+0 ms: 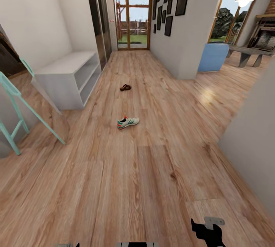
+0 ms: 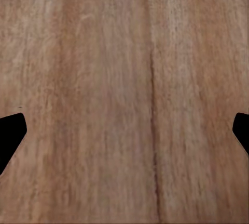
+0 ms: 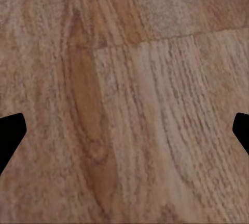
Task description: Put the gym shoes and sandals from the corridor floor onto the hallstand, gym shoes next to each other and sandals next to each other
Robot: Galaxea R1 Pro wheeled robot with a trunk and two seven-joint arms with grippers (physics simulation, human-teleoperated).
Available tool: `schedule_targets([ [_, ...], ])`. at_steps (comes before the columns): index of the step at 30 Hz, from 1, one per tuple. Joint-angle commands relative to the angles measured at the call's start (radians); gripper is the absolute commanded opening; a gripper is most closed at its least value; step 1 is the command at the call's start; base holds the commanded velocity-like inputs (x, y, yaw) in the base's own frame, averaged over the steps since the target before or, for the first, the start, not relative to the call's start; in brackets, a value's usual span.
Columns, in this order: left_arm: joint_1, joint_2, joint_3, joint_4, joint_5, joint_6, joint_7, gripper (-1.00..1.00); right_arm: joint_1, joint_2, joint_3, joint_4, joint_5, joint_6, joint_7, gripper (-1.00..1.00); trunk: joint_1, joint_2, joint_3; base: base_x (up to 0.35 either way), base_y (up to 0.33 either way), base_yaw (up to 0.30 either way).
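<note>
Both sets of jaws stand spread wide with nothing between them. In the left wrist view the left gripper (image 2: 124, 130) shows only its two dark fingertips at the edges, bare corridor floor (image 2: 124, 78) beneath; the right gripper (image 3: 124, 130) looks the same over a plank joint in its own view. In the head view the right gripper (image 1: 208, 231) hangs low over the planks.

Counted ahead of the jaws: one gym shoe (image 1: 127, 122) and one brown sandal (image 1: 125, 87), possibly a pair lying close, too small to tell. The shoe lies well ahead of both grippers, on open floor, the sandal further beyond it along the corridor. Nothing stands between the grippers and the shoe.

Ahead to the left sits a low white bench (image 1: 70, 77) with two shelf slots against the wall, and nearer, a teal frame (image 1: 23, 101) leaning. A grey wall corner (image 1: 248, 132) juts in on the right.

The shoe is white with green stripes, a red-orange heel patch and a teal-edged sole, lying upright on its sole.
</note>
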Motion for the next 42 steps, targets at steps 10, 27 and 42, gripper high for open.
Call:
schedule_targets([
  [10, -0.001, 0.0, 0.003, 0.001, 0.009, 0.0, -0.01, 1.0, -0.001, 0.001, -0.002, 0.0, -0.007, -0.004, 0.002, 1.0, 0.0, 0.0, -0.001, 0.333, 0.103, -0.016],
  [27, -0.001, 0.0, 0.003, 0.001, 0.009, 0.0, -0.01, 1.0, -0.001, 0.001, -0.002, -0.001, -0.007, -0.004, 0.001, 1.0, 0.0, 0.0, -0.001, 0.333, 0.11, -0.001],
  [42, 0.0, 0.0, 0.002, 0.002, 0.009, 0.001, -0.01, 1.0, -0.001, 0.0, -0.002, -0.001, -0.009, -0.004, 0.001, 1.0, 0.0, 0.0, 0.001, 0.333, 0.114, -0.065],
])
